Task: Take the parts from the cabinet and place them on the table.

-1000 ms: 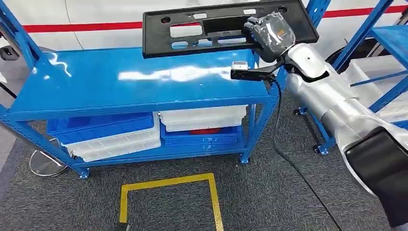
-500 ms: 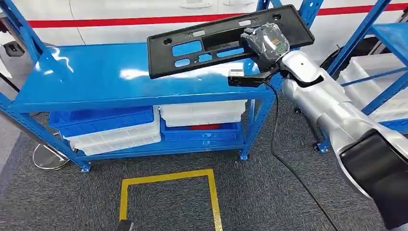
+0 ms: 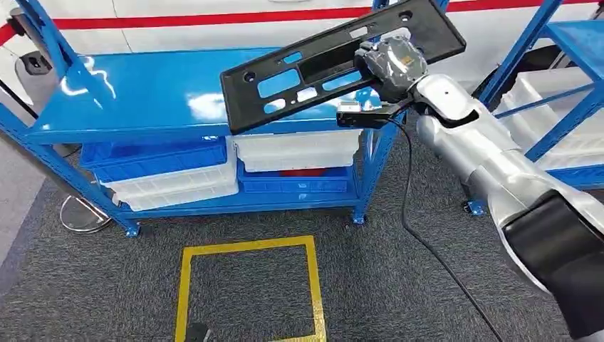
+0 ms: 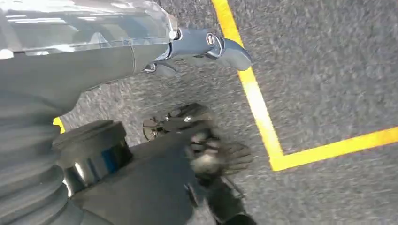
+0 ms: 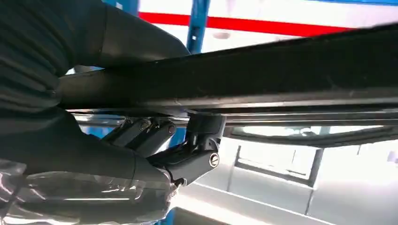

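In the head view the right hand [image 3: 396, 63] holds a long black plastic panel [image 3: 335, 60] with several cut-out windows, gripping it near its right end. The panel is tilted, its left end lower, and it hangs in the air above the right part of the blue bench [image 3: 142, 96], not touching the glossy top as far as I can judge. Under the top, on the lower shelf, there are blue and white plastic bins [image 3: 171, 174], and on the grey carpet a yellow taped square [image 3: 246, 288] is marked. A second blue rack [image 3: 563, 78] stands at the right side. In the left wrist view the left hand [image 4: 197, 47] hangs over the carpet near the yellow tape; nothing is in it and its fingers [image 4: 225, 47] look partly curled, but I cannot tell exactly how far they are closed. In the right wrist view the dark fingers [image 5: 187, 150] are wrapped under the edge of the panel [image 5: 263, 75] and the thumb side presses from the other side, so the grasp seems firm. I judge that the carrying step is still under way. The next move calls for moving the panel away from the bench and down over the carpet, keeping the fingers closed.
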Available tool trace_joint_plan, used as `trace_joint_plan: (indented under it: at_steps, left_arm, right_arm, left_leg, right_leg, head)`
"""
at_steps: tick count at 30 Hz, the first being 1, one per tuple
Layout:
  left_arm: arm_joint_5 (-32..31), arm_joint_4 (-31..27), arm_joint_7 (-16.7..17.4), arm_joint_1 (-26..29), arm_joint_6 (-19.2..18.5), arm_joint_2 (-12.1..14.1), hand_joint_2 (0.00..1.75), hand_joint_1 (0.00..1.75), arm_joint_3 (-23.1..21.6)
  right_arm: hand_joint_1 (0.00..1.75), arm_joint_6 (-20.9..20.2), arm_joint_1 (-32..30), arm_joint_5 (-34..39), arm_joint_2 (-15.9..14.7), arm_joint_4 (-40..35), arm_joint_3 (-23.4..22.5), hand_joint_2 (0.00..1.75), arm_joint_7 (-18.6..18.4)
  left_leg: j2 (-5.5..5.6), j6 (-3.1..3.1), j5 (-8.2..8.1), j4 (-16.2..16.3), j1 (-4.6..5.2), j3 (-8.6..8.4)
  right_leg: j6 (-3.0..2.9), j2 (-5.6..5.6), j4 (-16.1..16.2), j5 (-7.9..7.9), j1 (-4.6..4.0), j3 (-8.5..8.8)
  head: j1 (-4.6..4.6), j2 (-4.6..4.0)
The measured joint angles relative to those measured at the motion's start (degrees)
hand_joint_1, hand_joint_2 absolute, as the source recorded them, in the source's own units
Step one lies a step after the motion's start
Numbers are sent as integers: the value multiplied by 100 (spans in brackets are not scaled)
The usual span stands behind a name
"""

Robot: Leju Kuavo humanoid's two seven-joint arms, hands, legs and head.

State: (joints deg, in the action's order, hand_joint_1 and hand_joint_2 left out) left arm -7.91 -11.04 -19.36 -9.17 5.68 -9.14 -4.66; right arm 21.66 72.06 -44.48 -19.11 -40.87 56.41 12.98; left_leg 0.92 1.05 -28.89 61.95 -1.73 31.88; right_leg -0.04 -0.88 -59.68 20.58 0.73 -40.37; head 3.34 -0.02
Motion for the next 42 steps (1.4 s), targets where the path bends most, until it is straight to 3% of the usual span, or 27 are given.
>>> trace_joint_plan:
  at_steps: [1, 5, 7, 9, 10, 11, 12, 14, 15, 16, 20, 21, 22, 24, 25, 26, 28, 30, 31, 32, 33, 35, 36, 38, 40, 41, 42]
  left_arm:
    - [-35, 0, 13, 4, -7, -2, 175, 0, -31]
    - [-105, 0, 28, 75, -39, -6, 175, 0, -118]
    - [-67, 0, 13, 59, -2, -2, 175, 0, -120]
    - [-20, 0, -7, 45, 55, 2, 175, 0, -120]
    - [11, 0, -20, 44, 68, 9, 175, 0, -120]
    - [22, 0, -33, 48, 105, 15, 175, 0, -118]
    - [42, 0, -42, 53, 142, 22, 175, 0, -111]
    - [134, 0, -81, 63, 252, 37, 175, 0, -94]
    - [184, 0, -96, 60, 322, 50, 175, 0, -70]
    - [221, 0, -107, 54, 380, 63, 175, 0, -43]
    - [251, 0, -85, 45, 509, 166, 175, 0, 72]
    - [249, 0, -81, 50, 531, 190, 175, 0, 83]
    - [245, 0, -77, 55, 547, 236, 175, 0, 96]
    - [247, 0, -90, 56, 549, 269, 175, 0, 118]
    - [256, 0, -107, 58, 549, 286, 175, 0, 147]
    - [267, 0, -129, 63, 549, 297, 175, 0, 184]
    - [278, 0, -140, 70, 549, 297, 175, 0, 208]
    - [245, 0, -140, 55, 538, 295, 175, 0, 219]
    - [232, 0, -140, 35, 525, 295, 175, 0, 219]
    - [181, -2, -140, 29, 509, 293, 175, 0, 219]
    - [164, -4, -136, 16, 488, 286, 175, 0, 219]
    - [125, -4, -125, -23, 448, 262, 175, 0, 219]
    - [114, -4, -120, -53, 426, 249, 175, 0, 219]
    - [105, -7, -116, -119, 407, 238, 175, 0, 219]
    - [81, -11, -96, -159, 378, 240, 175, 0, 219]
    - [74, -11, -85, -180, 363, 242, 175, 0, 219]
    - [74, -11, -79, -199, 358, 243, 175, 0, 219]
  right_arm:
    - [175, 39, -65, 70, -118, -50, -26, 175, 11]
    - [175, 146, -492, 366, -419, -356, -142, 175, 142]
    - [175, 116, -691, 494, -478, -411, -197, 175, 219]
    - [175, 151, -870, 518, -463, -413, -243, 175, 284]
    - [175, 234, -977, 441, -459, -406, -260, 175, 291]
    - [175, 400, -1085, 301, -452, -371, -269, 175, 291]
    - [175, 540, -1179, 214, -441, -332, -269, 175, 324]
    - [175, 752, -1322, 140, -402, -288, -293, 175, 459]
    - [175, 864, -1369, 118, -367, -275, -326, 175, 514]
    - [175, 929, -1400, 118, -339, -271, -360, 175, 540]
    - [175, 1147, -1608, 61, -282, -255, -601, 175, 512]
    - [175, 1169, -1673, 15, -282, -262, -643, 175, 496]
    - [175, 1200, -1742, -51, -282, -299, -702, 175, 474]
    - [175, 1285, -1915, -135, -312, -441, -850, 175, 417]
    - [175, 1349, -2027, -166, -336, -525, -934, 175, 395]
    - [175, 1442, -2165, -223, -373, -642, -1042, 175, 365]
    - [175, 1551, -2450, -371, -450, -897, -1252, 175, 321]
    - [175, 1569, -2622, -511, -537, -1088, -1420, 175, 313]
    - [175, 1576, -2696, -548, -559, -1155, -1473, 175, 304]
    - [175, 1600, -2727, -619, -610, -1255, -1572, 175, 277]
    - [175, 1645, -2794, -649, -624, -1346, -1641, 175, 260]
    - [175, 1694, -2953, -665, -723, -1542, -1774, 175, 258]
    - [175, 1687, -3064, -673, -788, -1639, -1840, 175, 260]
    - [175, 1661, -3202, -708, -896, -1802, -1923, 175, 293]
    - [175, 1608, -3280, -711, -983, -1972, -2002, 175, 330]
    - [175, 1548, -3320, -698, -1024, -2047, -2030, 175, 369]
    - [175, 1504, -3348, -682, -1060, -2091, -2046, 175, 387]
  left_leg:
    - [23, 0, -68, -258, 44, -156]
    - [-48, -166, 129, -315, 61, -59]
    - [-141, -268, 293, -352, 56, 30]
    - [-182, -287, 431, -352, 72, 221]
    - [-192, -287, 496, -350, 73, 309]
    - [-192, -282, 566, -346, 72, 402]
    - [-192, -272, 633, -343, 69, 491]
    - [-191, -229, 751, -332, 68, 645]
    - [-190, -195, 798, -313, 68, 702]
    - [-187, -148, 841, -307, 98, 758]
    - [-188, -3, 1058, -397, 103, 754]
    - [-171, 26, 1005, -365, 70, 800]
    - [-154, 44, 722, -215, 68, 865]
    - [-149, 73, 24, 585, 69, 1074]
    - [-148, 87, -232, 1067, 69, 1171]
    - [-147, 94, -308, 1405, 69, 1195]
    - [-143, 66, -15, 1367, 72, 929]
    - [-50, -39, 239, 563, 99, 311]
    - [220, -147, 94, -7, 101, -75]
    - [276, -144, -55, -367, 82, -322]
    - [236, -91, -26, -371, 111, -299]
    - [147, -147, 58, -421, 155, -263]
    - [66, -191, 180, -534, 64, -247]
    - [-63, -260, 323, -595, 85, -163]
    - [-203, -251, 406, -581, 91, -28]
    - [-286, -249, 449, -563, 92, 46]
    - [-364, -240, 477, -536, 90, 119]
  right_leg:
    - [39, -5, 0, -45, -18, -34]
    - [202, 36, 121, -276, 14, -18]
    - [234, 77, -209, 294, 39, -166]
    - [282, 78, -1097, 944, 53, -384]
    - [303, 78, -1482, 1076, 60, -448]
    - [317, 78, -1708, 1024, 69, -431]
    - [324, 77, -1676, 843, 82, -299]
    - [316, 74, -1006, 486, 105, 268]
    - [305, 60, -487, 522, 112, 652]
    - [285, 49, -71, 795, 79, 911]
    - [88, 82, 69, 727, 18, 877]
    - [22, 58, 115, 644, 77, 840]
    - [-34, 50, 123, 583, 61, 778]
    - [-88, 54, 116, 465, 44, 630]
    - [-102, 55, 113, 406, 27, 552]
    - [-104, 62, 109, 347, 13, 477]
    - [-92, 70, 100, 238, -11, 334]
    - [-51, 176, 91, 137, -33, 222]
    - [-25, 187, 87, 92, -22, 181]
    - [8, 193, 91, 42, -40, 140]
    - [45, 211, 127, -21, -7, 135]
    - [121, 307, 196, -164, 25, 121]
    - [152, 316, 220, -171, -5, 92]
    - [174, 175, -122, 345, 21, -54]
    - [237, 158, -1005, 925, 43, -317]
    - [275, 156, -1426, 1030, 62, -409]
    - [309, 146, -1596, 935, 86, -392]
  head:
    - [-2, 0]
    - [-2, 0]
    - [-4, 0]
    - [-2, 0]
    - [-2, 0]
    - [-2, 0]
    - [-2, 0]
    - [-2, 0]
    - [-2, 0]
    - [-2, 0]
    - [0, 0]
    - [0, 0]
    - [2, 0]
    - [2, 0]
    - [2, 0]
    - [2, 0]
    - [2, 0]
    - [2, 0]
    - [2, 0]
    - [0, 0]
    - [9, 0]
    - [2, 0]
    - [2, 0]
    - [0, 0]
    - [0, 0]
    - [0, 0]
    - [0, 0]
